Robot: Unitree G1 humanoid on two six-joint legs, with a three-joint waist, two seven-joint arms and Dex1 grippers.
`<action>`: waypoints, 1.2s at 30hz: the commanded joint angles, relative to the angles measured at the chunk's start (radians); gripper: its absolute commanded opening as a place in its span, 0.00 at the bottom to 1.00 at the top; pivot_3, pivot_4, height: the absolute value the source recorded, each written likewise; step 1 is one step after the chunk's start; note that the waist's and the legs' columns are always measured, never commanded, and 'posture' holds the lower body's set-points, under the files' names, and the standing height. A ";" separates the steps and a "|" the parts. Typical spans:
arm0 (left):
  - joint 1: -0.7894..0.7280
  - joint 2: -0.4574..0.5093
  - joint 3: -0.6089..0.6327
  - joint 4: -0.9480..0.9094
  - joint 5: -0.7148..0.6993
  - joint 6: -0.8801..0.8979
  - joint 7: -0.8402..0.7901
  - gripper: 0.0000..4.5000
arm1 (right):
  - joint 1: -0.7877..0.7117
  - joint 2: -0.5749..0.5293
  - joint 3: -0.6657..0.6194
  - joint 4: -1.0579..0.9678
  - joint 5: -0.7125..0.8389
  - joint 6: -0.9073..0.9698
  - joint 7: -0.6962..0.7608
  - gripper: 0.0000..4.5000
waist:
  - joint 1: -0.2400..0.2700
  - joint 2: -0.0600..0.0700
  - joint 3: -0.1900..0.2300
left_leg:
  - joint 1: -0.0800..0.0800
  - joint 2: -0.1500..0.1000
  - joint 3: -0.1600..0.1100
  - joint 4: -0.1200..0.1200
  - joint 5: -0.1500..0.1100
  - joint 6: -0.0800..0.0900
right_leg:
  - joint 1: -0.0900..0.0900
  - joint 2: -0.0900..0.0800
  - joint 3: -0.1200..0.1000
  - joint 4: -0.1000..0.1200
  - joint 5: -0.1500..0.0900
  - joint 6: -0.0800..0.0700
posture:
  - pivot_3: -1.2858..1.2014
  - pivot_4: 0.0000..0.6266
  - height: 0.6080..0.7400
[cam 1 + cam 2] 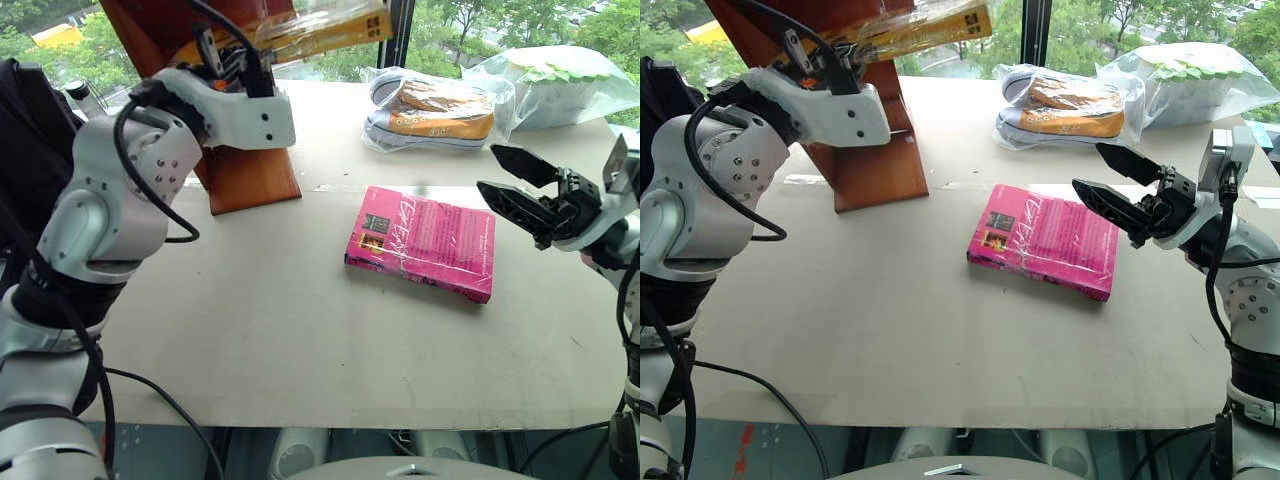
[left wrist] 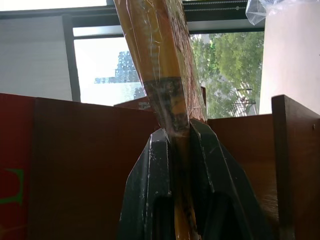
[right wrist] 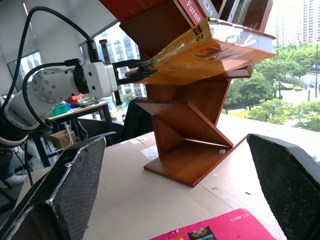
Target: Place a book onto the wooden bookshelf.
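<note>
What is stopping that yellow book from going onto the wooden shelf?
Nothing visible. The left gripper is shut on the book, holding it right at the wooden bookshelf, with no object seen between them.

The bookshelf (image 1: pixel 250 160) runs off the top edge, and the book's (image 1: pixel 325 30) far end is cropped too; its lettering stays unreadable.

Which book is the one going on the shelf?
Find the tall reddish-brown wooden bookshelf at the table's far left. The left gripper holds a yellow-orange plastic-wrapped book up against it. The other book, thin and pink, lies flat on the table.
</note>
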 commanded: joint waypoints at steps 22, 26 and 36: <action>0.082 -0.009 0.142 -0.024 0.136 0.117 -0.157 0.93 | 0.063 0.005 -0.070 0.017 -0.044 -0.064 0.045 1.00 | -0.002 0.000 0.000 | 0.001 0.000 -0.001 0.002 0.000 0.000 | -0.001 0.001 0.001 0.004 0.000 0.000 | 0.52 0.24 0.64; 0.165 -0.036 0.236 -0.116 0.136 0.145 -0.121 0.97 | 0.102 -0.001 -0.078 0.045 -0.092 -0.098 0.064 1.00 | -0.002 0.000 0.000 | 0.001 0.000 -0.001 0.002 0.000 0.000 | -0.001 0.000 0.002 0.004 0.000 0.000 | 0.52 0.24 0.64; 0.745 -0.557 0.363 -0.448 -0.264 0.267 -0.108 0.97 | 0.343 -0.020 -0.050 0.226 -0.381 -0.351 0.203 1.00 | -0.003 0.002 -0.002 | 0.002 0.001 0.000 0.004 0.000 0.000 | 0.001 -0.003 0.003 0.005 0.000 0.001 | 0.52 0.24 0.64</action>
